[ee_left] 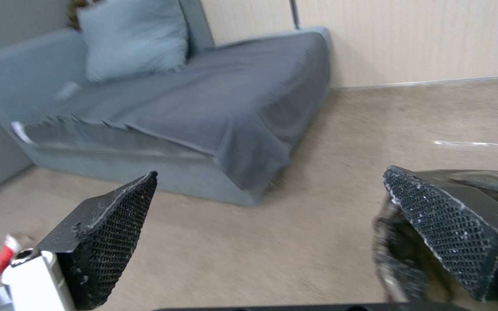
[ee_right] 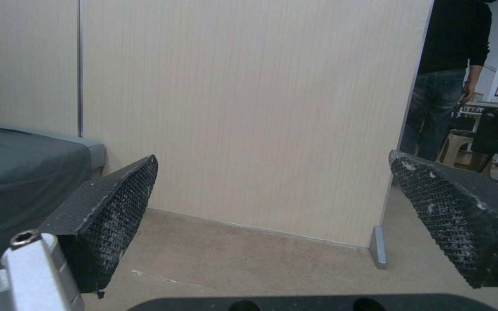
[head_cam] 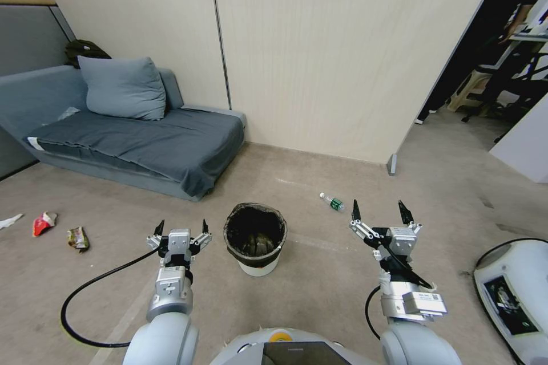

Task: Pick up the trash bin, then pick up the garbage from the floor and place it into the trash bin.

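Observation:
The trash bin (head_cam: 260, 267), small, round and white with a black bag liner over its rim, stands upright on the floor straight ahead. My left gripper (head_cam: 182, 225) hangs open just left of it, apart from the rim. In the left wrist view the left gripper (ee_left: 271, 172) is empty, and the bin's black liner (ee_left: 402, 259) shows behind one finger. My right gripper (head_cam: 379, 208) is open and empty well to the right of the bin; the right wrist view has it (ee_right: 274, 155) facing the wall. Garbage lies far left: a red wrapper (head_cam: 43, 222), a brownish wrapper (head_cam: 78, 238) and a white scrap (head_cam: 10, 220).
A grey sofa (head_cam: 142, 142) with a pillow (head_cam: 123, 88) stands at the back left against the wood-panel wall. A small plastic bottle (head_cam: 331, 202) lies right of the bin. A black cable (head_cam: 85, 308) loops on the floor left; a white machine (head_cam: 514, 296) sits at the right.

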